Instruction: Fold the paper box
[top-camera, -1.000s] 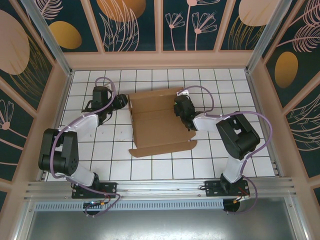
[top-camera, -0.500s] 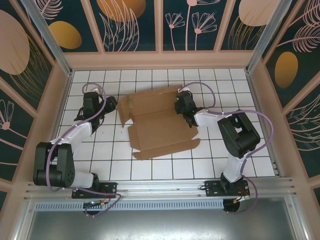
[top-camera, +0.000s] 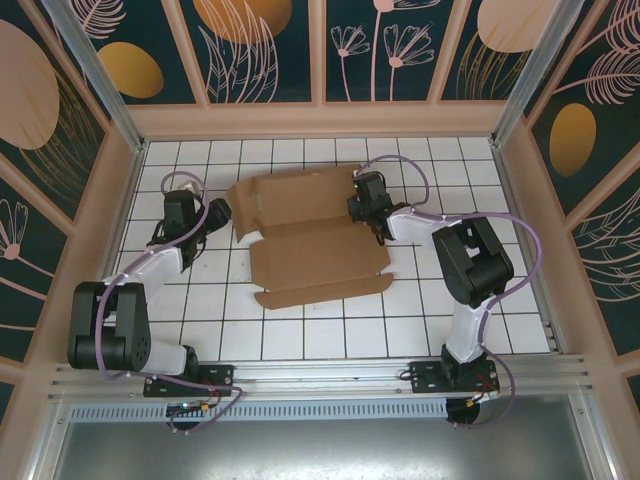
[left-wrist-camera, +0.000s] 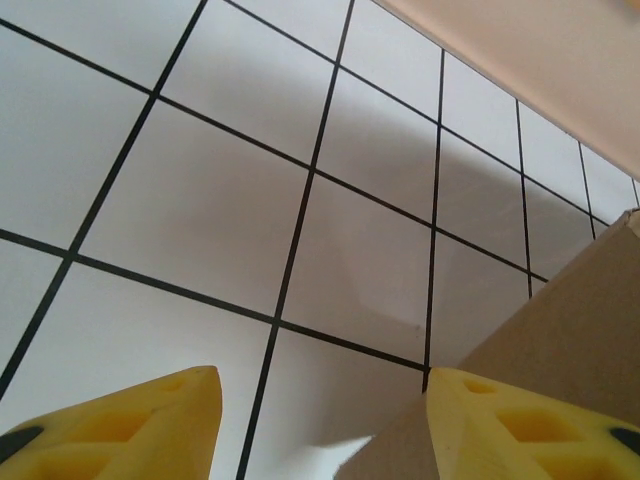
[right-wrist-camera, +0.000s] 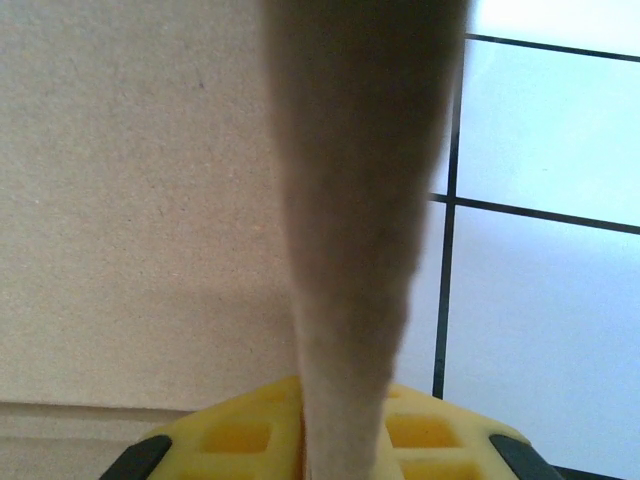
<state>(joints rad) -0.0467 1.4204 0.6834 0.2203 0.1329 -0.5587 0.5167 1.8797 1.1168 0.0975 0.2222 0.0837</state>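
Overhead, a brown paper box (top-camera: 315, 250) lies opened out nearly flat in the middle of the white tiled tabletop (top-camera: 480, 310), with its long flaps spread toward 12 and 6 o'clock. The left arm folds back at its elbow near 8 o'clock, then reaches forward. Its wrist is turned so the left hand (top-camera: 224, 211) points toward 3 o'clock, just beside the sheet's 10 o'clock corner. Its yellow fingers (left-wrist-camera: 130, 420) stand apart, gripping nothing, and a cardboard edge sits close to one finger. The right arm bends from 4 o'clock toward the sheet's 1 o'clock corner. The right hand (top-camera: 362, 212) is closed, pinching a cardboard flap (right-wrist-camera: 360, 150) seen edge-on between its pads.
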